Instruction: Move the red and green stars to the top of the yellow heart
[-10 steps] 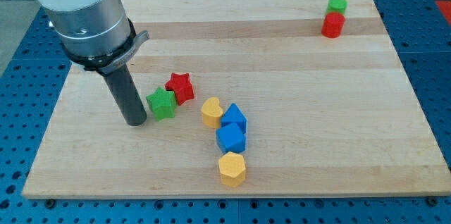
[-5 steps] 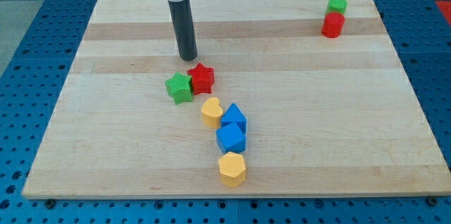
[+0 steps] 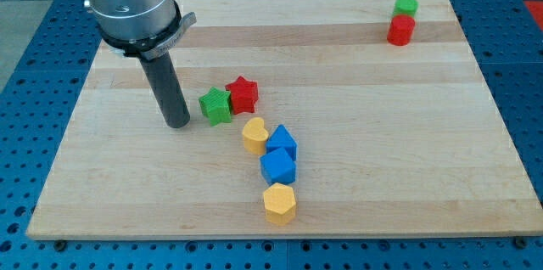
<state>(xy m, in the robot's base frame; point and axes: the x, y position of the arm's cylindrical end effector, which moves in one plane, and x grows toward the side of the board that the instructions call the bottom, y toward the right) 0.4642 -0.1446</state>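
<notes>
My tip [image 3: 179,123] rests on the counter [image 3: 356,177] at about nine o'clock of the green star [image 3: 215,106], just beside it with a thin gap showing. This arm carries no gripper, only the dark rod, so there is nothing to report as apart or together.

The green star touches the red star [image 3: 243,93], which sits at its two o'clock. The yellow heart [image 3: 254,135] lies at about five o'clock of the green star, near it; whether they touch I cannot tell. So both stars sit toward the view's top and left of the heart, the red one roughly at the heart's twelve o'clock.

From the heart a chain of blocks runs down toward the view's bottom: a blue block [image 3: 282,143] touching the heart at its four o'clock, a second blue block [image 3: 277,167] pressed against the first, then a yellow hexagon [image 3: 280,204] at six o'clock of that.

Well apart, near the counter's corner at the view's top right, a small green cylinder [image 3: 405,5] sits just above a red cylinder [image 3: 400,30].
</notes>
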